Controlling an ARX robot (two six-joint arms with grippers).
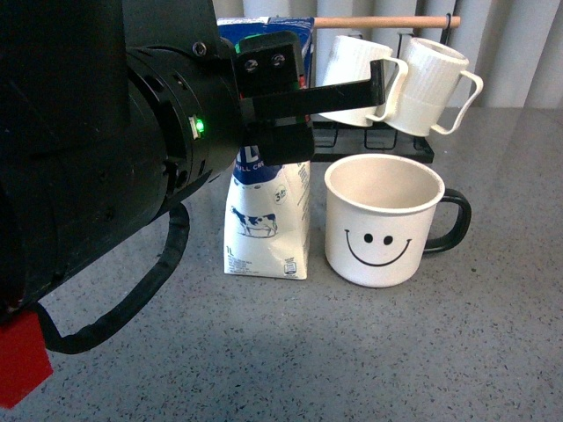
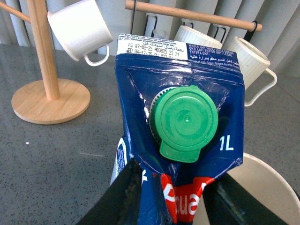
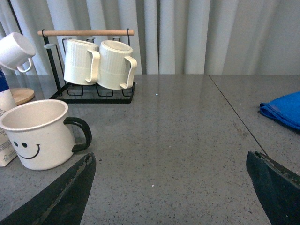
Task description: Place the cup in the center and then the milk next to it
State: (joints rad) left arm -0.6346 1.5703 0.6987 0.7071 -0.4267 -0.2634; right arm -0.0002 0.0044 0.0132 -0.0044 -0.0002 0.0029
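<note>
The left claw (image 2: 177,192) grips the milk (image 1: 264,220) near its top. The carton stands on the desk (image 1: 396,352) just left of the cup (image 1: 383,220), which sits mid-desk. Both placements look done, with only the release left. The right claw (image 3: 169,161) gapes empty.

The milk carton (image 2: 140,79) had a white "1L" next to its green cap (image 2: 185,119). Tiny black dates ran along its top strip, with "07-02-25" among them. The cup (image 1: 383,237) had a black smiley face.
</note>
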